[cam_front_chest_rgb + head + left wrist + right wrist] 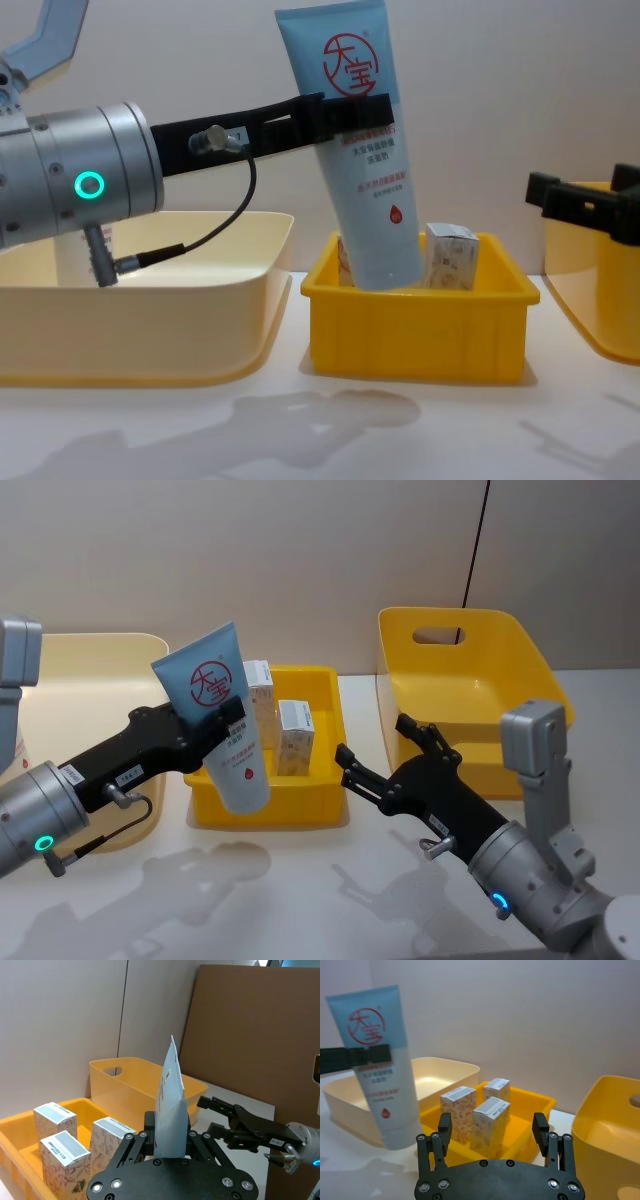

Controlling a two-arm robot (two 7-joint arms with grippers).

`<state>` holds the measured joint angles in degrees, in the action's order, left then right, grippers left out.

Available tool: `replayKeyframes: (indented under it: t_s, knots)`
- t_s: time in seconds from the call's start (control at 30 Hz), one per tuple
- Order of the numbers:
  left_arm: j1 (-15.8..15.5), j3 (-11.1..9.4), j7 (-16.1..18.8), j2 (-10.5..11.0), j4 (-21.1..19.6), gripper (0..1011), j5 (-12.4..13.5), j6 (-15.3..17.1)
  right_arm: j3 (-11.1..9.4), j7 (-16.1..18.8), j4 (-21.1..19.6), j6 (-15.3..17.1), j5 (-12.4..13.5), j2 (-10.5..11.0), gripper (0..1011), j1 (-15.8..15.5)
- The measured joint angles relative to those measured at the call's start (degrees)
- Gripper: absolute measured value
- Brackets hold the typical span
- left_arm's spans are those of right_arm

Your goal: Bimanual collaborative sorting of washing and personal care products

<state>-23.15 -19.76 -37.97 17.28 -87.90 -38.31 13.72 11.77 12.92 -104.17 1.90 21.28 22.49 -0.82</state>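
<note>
Three white cartons (491, 1115) stand upright inside the yellow crate (310, 810). One light-blue squeeze tube (215, 685) is clamped across its middle by the left claw (226, 718), cap end down and tilted, over the crate's near left corner. Judged purpose: lifting it clear for sorting, likely toward the cream bin (90, 660) left of the crate. The right claw (375, 738) hovers at the crate's right side, jaws spread wide and empty, apparently poised to receive the tube or take a carton. A deep yellow bin (470, 670) sits right of the crate. The chest view shows the tube's cap about level with the crate rim, which the head view obscures; contact with the crate floor cannot be told. The right wrist view confirms the carton count.
</note>
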Motion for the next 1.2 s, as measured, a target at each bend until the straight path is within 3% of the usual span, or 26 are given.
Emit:
replayKeyframes:
  t_s: [0.57, 0.8, 1.2]
  knots:
    - [0.09, -0.20, -0.34, 0.02, -0.04, 278, -0.19, 0.00, -0.37, 11.08, -4.16, 3.75, 8.21, 5.27, 1001, 0.42]
    - [0.09, -0.24, -0.39, 0.03, -0.04, 278, -0.22, 0.01, 1.35, 12.07, -4.57, 6.08, 8.39, 6.23, 1001, 1.94]
    - [0.08, -0.28, -0.44, 0.02, -0.03, 278, -0.24, 0.00, 6.40, 10.18, -3.75, 10.97, 5.06, 5.91, 1001, 6.27]
